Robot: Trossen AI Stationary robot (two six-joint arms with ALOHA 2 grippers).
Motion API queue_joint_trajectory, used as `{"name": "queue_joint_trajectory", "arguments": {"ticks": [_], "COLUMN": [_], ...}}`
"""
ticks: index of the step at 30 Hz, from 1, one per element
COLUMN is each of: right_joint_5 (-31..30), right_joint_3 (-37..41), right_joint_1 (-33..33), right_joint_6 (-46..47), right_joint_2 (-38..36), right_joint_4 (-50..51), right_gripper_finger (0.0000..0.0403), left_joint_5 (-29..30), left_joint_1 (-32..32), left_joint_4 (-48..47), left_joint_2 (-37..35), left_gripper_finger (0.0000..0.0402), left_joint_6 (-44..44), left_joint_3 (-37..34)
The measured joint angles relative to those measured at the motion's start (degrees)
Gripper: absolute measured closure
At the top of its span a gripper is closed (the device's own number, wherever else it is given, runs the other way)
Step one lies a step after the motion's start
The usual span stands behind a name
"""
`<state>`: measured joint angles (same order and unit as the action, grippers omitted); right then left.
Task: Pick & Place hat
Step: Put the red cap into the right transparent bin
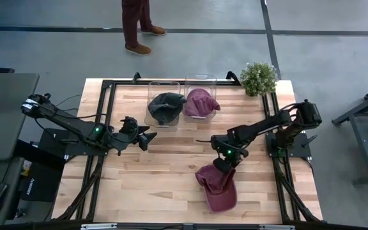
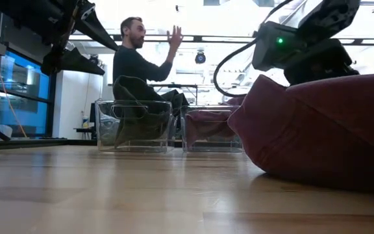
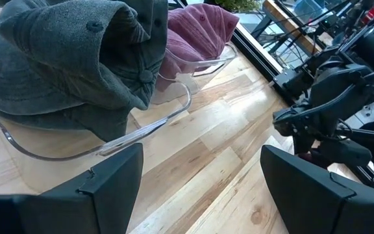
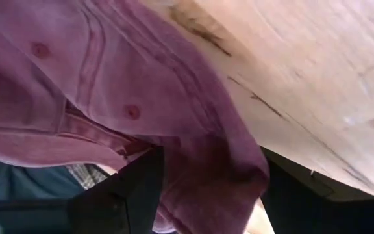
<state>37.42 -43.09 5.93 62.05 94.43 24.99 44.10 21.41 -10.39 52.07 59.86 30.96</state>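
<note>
A maroon hat (image 1: 218, 187) lies on the wooden table near its near edge, to the right of the middle; in the low view the maroon hat (image 2: 323, 130) fills the right side. My right gripper (image 1: 223, 163) is at its far edge and part open around its cloth. My left gripper (image 1: 147, 137) hangs open above the table's left-middle, in front of two clear bins. A dark grey hat (image 1: 165, 107) sits in the left bin and a second maroon hat (image 1: 200, 102) in the right bin. My right gripper (image 4: 210, 159) has the far edge of the maroon hat (image 4: 213, 175) between its two part-open fingers, with bunched cloth filling the gap. It comes from above and the far side, slanting down. The hat's underside (image 2: 304, 175) rests on the table.
Two clear bins (image 3: 174, 114) stand side by side at the far middle of the table. A small potted plant (image 1: 259, 78) is at the far right corner. A person (image 2: 138, 62) shows beyond the far edge. Bare wood (image 1: 171, 166) lies between the arms.
</note>
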Motion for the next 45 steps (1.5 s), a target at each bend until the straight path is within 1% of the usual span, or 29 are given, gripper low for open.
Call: {"name": "queue_joint_trajectory", "arguments": {"ticks": [7,13,17,23,27,35,45], "right_joint_5": [0.0,-3.2,-5.3,-5.5,-5.3,-5.0,-4.5], "right_joint_3": [0.6,0.6,0.6,0.6,0.6,0.6,0.6], "right_joint_1": [2.2,4.1,4.4,4.7,5.2,5.1,5.1], "right_joint_6": [2.6,6.0,6.6,6.6,6.6,5.7,3.8], "right_joint_2": [0.0,0.0,0.0,0.0,0.0,0.0,0.0], "right_joint_4": [-2.2,-6.3,-6.1,-6.0,-5.9,-6.0,-6.0], "right_gripper_finger": [0.0179,0.0179,0.0179,0.0186,0.0215,0.0294,0.0380], "left_joint_5": [0.0,0.0,0.0,0.0,0.0,0.0,-0.1], "left_joint_1": [0.0,0.0,0.0,0.0,0.0,0.0,0.0], "left_joint_4": [0.0,0.0,0.0,0.0,0.0,0.0,0.0], "left_joint_2": [0.0,0.0,0.0,0.0,0.0,0.0,0.0], "left_gripper_finger": [0.0099,0.0099,0.0099,0.0099,0.0099,0.0099,0.0099], "left_joint_6": [0.0,0.0,0.0,0.0,0.0,0.0,0.1], "left_joint_3": [0.0,0.0,0.0,0.0,0.0,0.0,0.0]}}
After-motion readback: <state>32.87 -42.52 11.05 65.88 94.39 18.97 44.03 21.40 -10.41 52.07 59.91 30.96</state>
